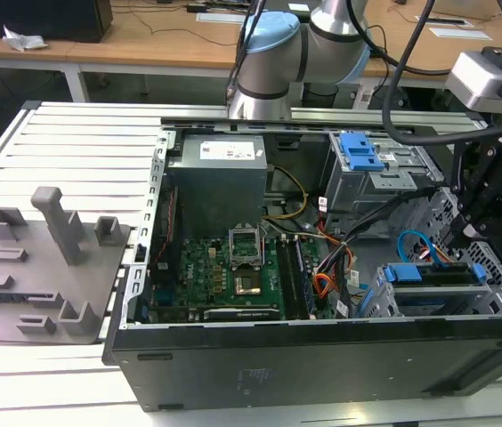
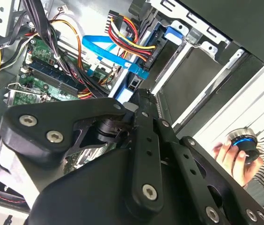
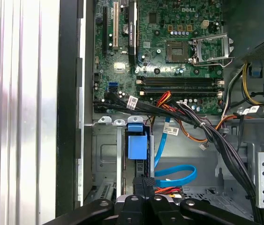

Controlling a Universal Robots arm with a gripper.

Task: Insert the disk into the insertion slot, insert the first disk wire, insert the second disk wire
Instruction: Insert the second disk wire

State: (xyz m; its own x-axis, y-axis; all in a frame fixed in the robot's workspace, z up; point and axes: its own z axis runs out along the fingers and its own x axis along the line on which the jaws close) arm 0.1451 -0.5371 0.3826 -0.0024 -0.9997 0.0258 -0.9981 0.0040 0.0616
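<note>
The disk (image 1: 433, 274) lies inside the insertion slot (image 1: 377, 304), at the exterior view's right end of the open computer case; its blue carrier (image 3: 137, 142) shows in the grey cage (image 3: 105, 154). My gripper (image 1: 454, 242) hangs just above that cage. In both wrist views its black fingers (image 3: 143, 183) stand closed together near the connector end of a flat blue disk wire (image 3: 175, 175), right beside the disk's rear edge. The same blue wire (image 2: 107, 48) runs up to the fingertips (image 2: 139, 95). A bundle of red, yellow and black wires (image 2: 131, 41) runs close by.
A taller grey cage with a blue latch (image 1: 361, 151) stands behind the slot. The motherboard (image 1: 233, 267) and power supply (image 1: 220, 173) fill the case. Grey fixtures (image 1: 51, 258) sit at the exterior view's left. A person's hand (image 2: 229, 154) holds a round knob outside the case wall.
</note>
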